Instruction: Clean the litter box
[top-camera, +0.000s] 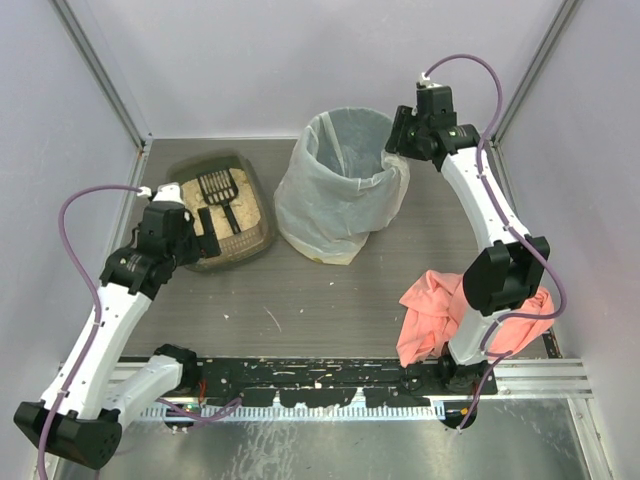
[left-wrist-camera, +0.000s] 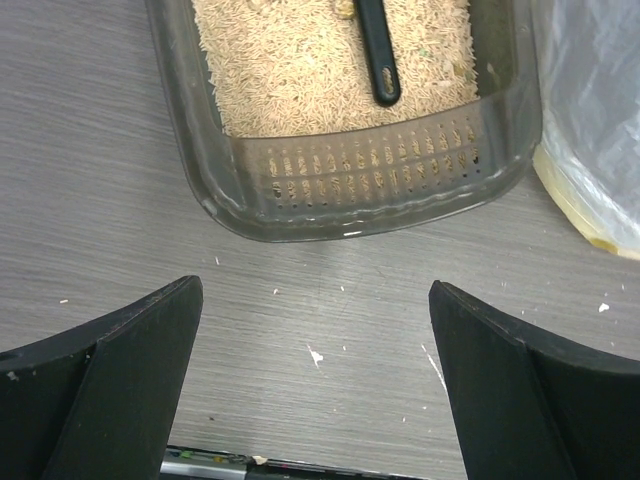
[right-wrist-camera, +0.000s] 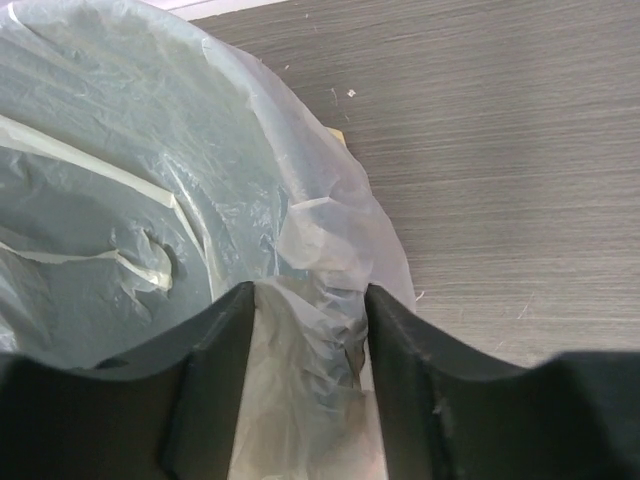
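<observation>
The litter box (top-camera: 258, 200) is a shallow dark translucent tray at the back left, holding tan granules. A black scoop (top-camera: 218, 190) lies in it, and its handle (left-wrist-camera: 378, 55) rests on the granules. In the left wrist view the box's ribbed near wall (left-wrist-camera: 360, 185) is just beyond my left gripper (left-wrist-camera: 315, 288). That gripper (top-camera: 200, 235) hovers wide open over bare table at the box's near end, holding nothing. My right gripper (right-wrist-camera: 310, 292) is at the right rim of the white-bagged bin (top-camera: 340, 185). Its fingers stand apart, with the bag's crumpled rim (right-wrist-camera: 315, 330) between them.
A pink cloth (top-camera: 435, 310) lies bunched against the right arm's base. Small white crumbs (left-wrist-camera: 315, 355) dot the grey table in front of the litter box. The bin's bag (right-wrist-camera: 120, 180) stands close to the box's right side. Grey walls close the cell on three sides.
</observation>
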